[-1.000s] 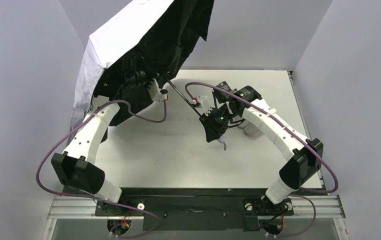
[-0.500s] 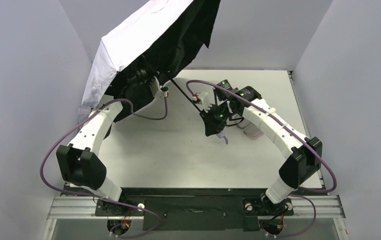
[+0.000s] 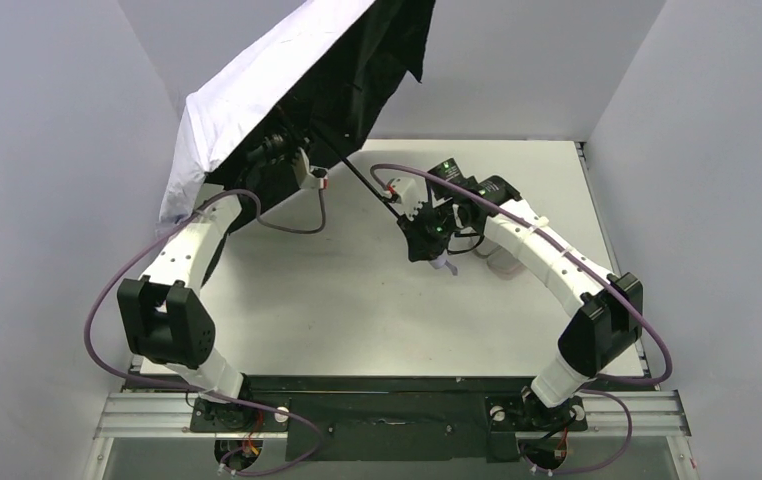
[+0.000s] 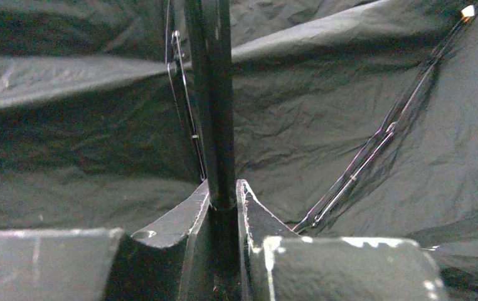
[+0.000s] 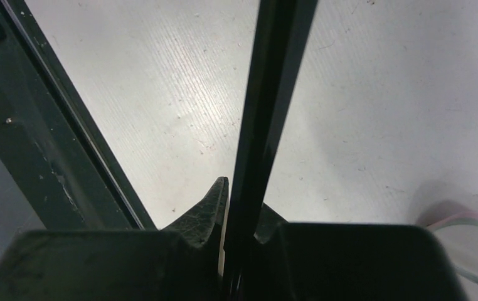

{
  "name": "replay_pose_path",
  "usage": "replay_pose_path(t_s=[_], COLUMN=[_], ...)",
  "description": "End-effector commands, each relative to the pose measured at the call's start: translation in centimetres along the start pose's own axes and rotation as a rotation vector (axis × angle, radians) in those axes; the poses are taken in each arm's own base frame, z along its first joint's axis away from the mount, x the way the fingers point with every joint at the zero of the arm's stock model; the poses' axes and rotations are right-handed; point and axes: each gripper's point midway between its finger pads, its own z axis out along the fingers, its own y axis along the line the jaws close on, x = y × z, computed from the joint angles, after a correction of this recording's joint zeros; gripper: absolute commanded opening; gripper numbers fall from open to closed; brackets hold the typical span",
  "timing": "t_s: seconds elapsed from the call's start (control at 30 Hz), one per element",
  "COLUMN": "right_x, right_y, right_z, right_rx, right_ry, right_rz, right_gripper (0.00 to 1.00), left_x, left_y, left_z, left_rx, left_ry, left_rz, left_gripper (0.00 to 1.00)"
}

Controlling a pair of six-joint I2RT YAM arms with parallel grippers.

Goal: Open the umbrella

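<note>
The umbrella (image 3: 257, 95) stands spread at the back left, tilted, with its pale outer fabric up-left and its black underside (image 3: 372, 60) facing the table. Its thin black shaft (image 3: 365, 187) slants down to the right, ending in a small lavender handle (image 3: 443, 266). My left gripper (image 3: 279, 150) sits under the canopy, shut on the shaft (image 4: 214, 94); both fingers (image 4: 249, 210) press against it, with ribs and black fabric all around. My right gripper (image 3: 407, 215) is shut on the lower shaft (image 5: 268, 94) just above the handle, which is hidden in the right wrist view.
A clear, pink-tinged container stands on the white table (image 3: 357, 310) beneath my right arm and shows at the corner (image 5: 468, 235) of the right wrist view. White walls enclose the table on three sides, and the canopy's left edge hangs near the left wall. A black rail (image 3: 387, 395) runs along the near edge.
My right gripper has closed onto the shaft. The left arm has drawn back. The handle end has shifted a little toward the back.
</note>
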Motion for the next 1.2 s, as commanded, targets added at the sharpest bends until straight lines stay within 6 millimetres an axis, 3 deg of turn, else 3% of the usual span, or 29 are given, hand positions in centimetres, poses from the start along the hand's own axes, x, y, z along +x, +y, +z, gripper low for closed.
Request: replay_pose_path(t_s=[0.0,0.43,0.87,1.03,1.17], right_x=[10.3,14.1,17.7,17.7,14.8], right_y=[5.7,5.8,7.1,7.3,7.1], right_z=[-5.2,-5.4,-6.0,-6.1,-5.5], right_rx=[-0.158,-0.160,-0.214,-0.224,-0.211], right_ry=[0.341,0.473,0.623,0.621,0.500], right_rz=[-0.044,-0.055,-0.106,-0.118,-0.127], right_gripper=[0.00,0.00,0.00,0.00,0.00], left_x=[21.3,27.1,31.1,31.3,29.0], left_y=[3.9,2.0,0.6,-0.2,-0.1], left_z=[-17.4,-23.2,-27.7,-27.7,-24.6], left_rx=[-0.016,0.032,0.074,0.077,0.044], left_ry=[0.927,1.138,1.271,1.261,1.120], left_rz=[0.209,0.188,0.201,0.190,0.195], left_gripper=[0.11,0.08,0.01,0.01,0.01])
